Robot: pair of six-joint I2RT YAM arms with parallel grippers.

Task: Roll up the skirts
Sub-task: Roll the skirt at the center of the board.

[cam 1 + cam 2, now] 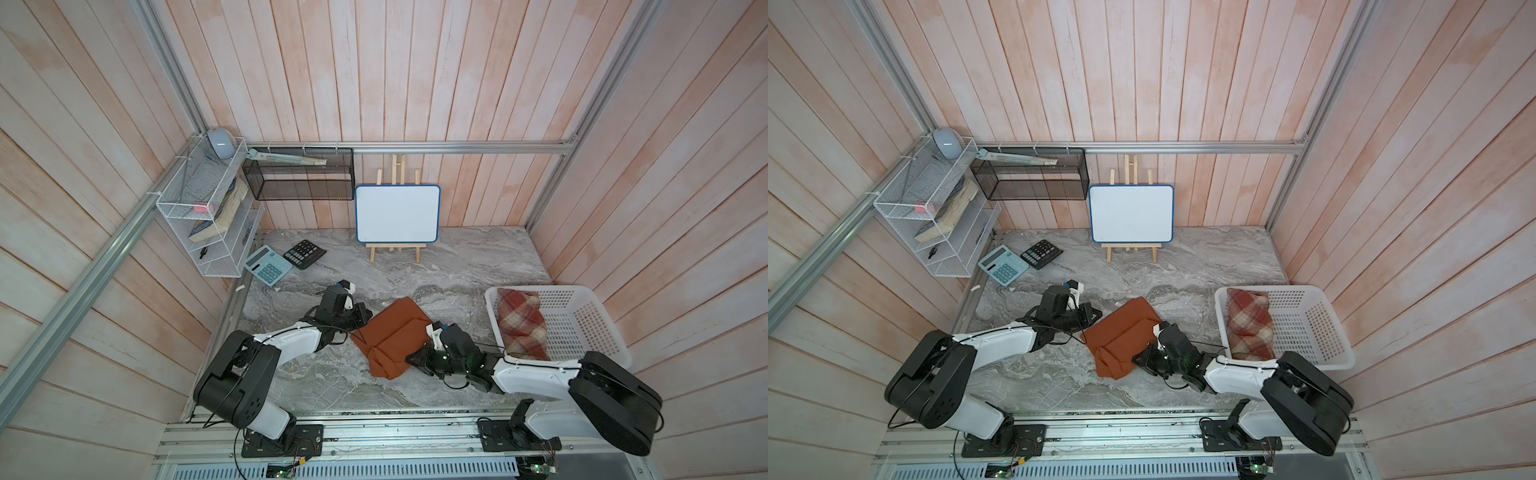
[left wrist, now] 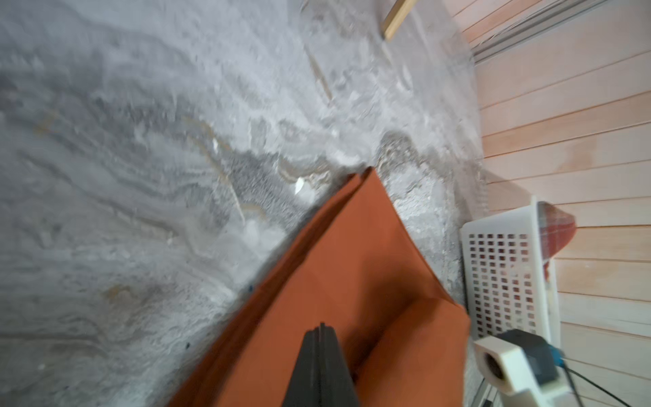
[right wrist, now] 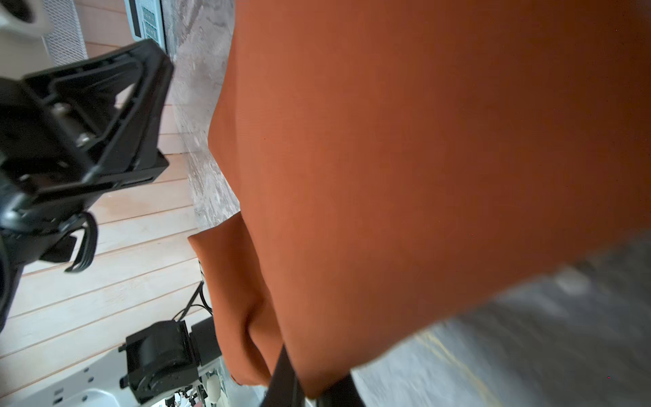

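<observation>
**Soft orange cloth, best taken by its edges**

We judge the rust-orange skirt [image 1: 395, 336] to be light, limp and thin. It will likely sag and slip between its layers rather than hold a shape. We would pinch it at a hem or corner, on both sides at once, and keep the roll tight against the counter [image 1: 457, 257].

The skirt lies mid-counter, toward the front edge. It is plain, matte and partly folded, with a flap doubled over on its right half and a puckered tuck at its near corner.

The right gripper [image 3: 306, 384] is closed on the skirt's near right edge, with cloth nipped between its fingers. The left gripper [image 2: 321, 338] has its jaws pressed together at the skirt's left corner, and we cannot tell whether any cloth is caught in them.

The plaid skirt [image 1: 521, 322], woolly and thicker, sits as a bundle in the white basket [image 1: 577, 320] by the counter's right edge. We expect it to cling to itself better.
</observation>
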